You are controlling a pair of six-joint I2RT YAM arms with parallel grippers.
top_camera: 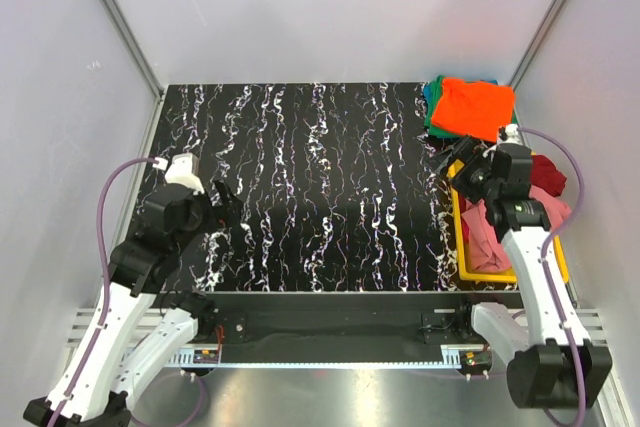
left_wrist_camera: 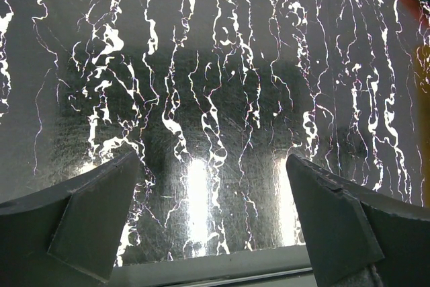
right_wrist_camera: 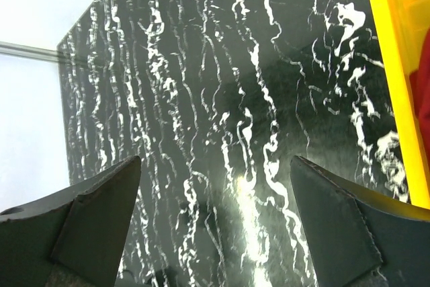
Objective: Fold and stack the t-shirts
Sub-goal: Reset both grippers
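A folded bright orange t-shirt [top_camera: 472, 107] lies on top of a stack at the table's far right corner, with a green t-shirt [top_camera: 431, 99] showing under its left edge. A dark red t-shirt [top_camera: 548, 173] and a pink t-shirt [top_camera: 488, 235] lie crumpled in the yellow tray [top_camera: 466, 259]. My right gripper [top_camera: 451, 166] hovers open at the tray's far left corner, just in front of the stack, holding nothing. In its wrist view the right gripper [right_wrist_camera: 215, 159] frames mostly tabletop. My left gripper [top_camera: 228, 198] is open over the left side of the table, and the left gripper [left_wrist_camera: 213, 159] holds nothing.
The black marbled table [top_camera: 320, 187] is closed in by white walls on three sides. The tray's yellow rim [right_wrist_camera: 388, 65] and a strip of dark red cloth [right_wrist_camera: 423, 102] run along the right edge of the right wrist view.
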